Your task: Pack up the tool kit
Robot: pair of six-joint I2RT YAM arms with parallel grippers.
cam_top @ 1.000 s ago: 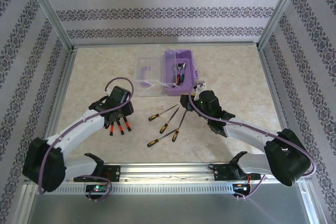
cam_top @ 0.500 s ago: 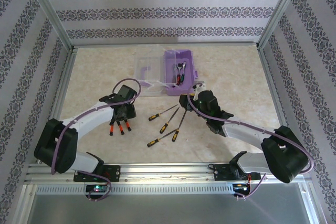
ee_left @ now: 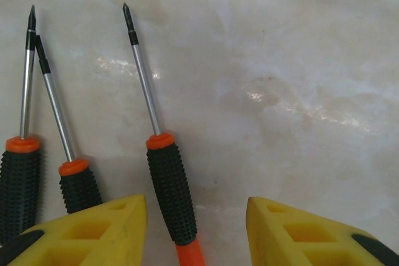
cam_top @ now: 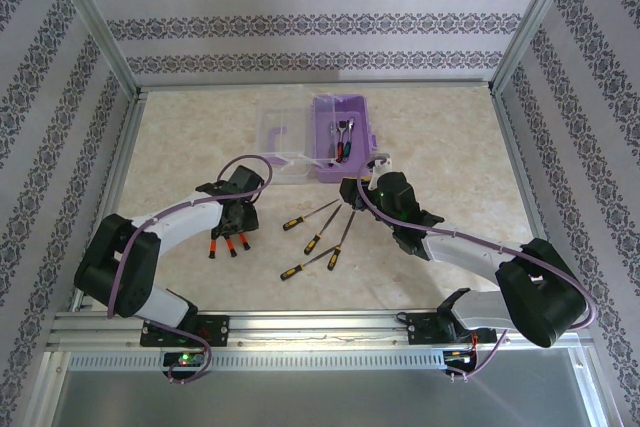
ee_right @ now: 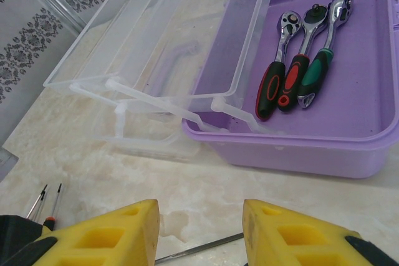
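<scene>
Since a second ago the left arm's elbow has swung in from the table's left edge, and its gripper (ee_left: 196, 211) has slid a little right above three screwdrivers; the right arm has barely shifted.

Nearest, the left gripper hangs low with its yellow fingers (ee_left: 93, 225) apart. They straddle the black grip of the right-hand screwdriver (ee_left: 167, 191), with a clear gap on the right side. The other two screwdrivers (ee_left: 19, 182) lie just left of it, their shafts crossing near the tips. All three have their long axes running near to far, orange handle ends toward the arms and tips pointing away.

Toward the middle of the pale stone-look table (cam_top: 450, 147), four more screwdrivers (cam_top: 318, 237) lie loose in a fan. They sit on diagonals, handles near-left and tips far-right.

Just beyond them the right gripper (ee_right: 199, 213) hovers with its fingers apart and nothing between them, facing the box.

Farthest stands the tool kit: a lilac box (ee_right: 299, 154) with its long axis running near to far. Its clear lid (ee_right: 156, 48) is swung open and lies flat to the left. A faint purple handle (ee_right: 177, 60) shows through the lid. Three ratchets (ee_right: 296, 66) lie side by side in the box, touching, handles toward the arms and chrome heads pointing away.
</scene>
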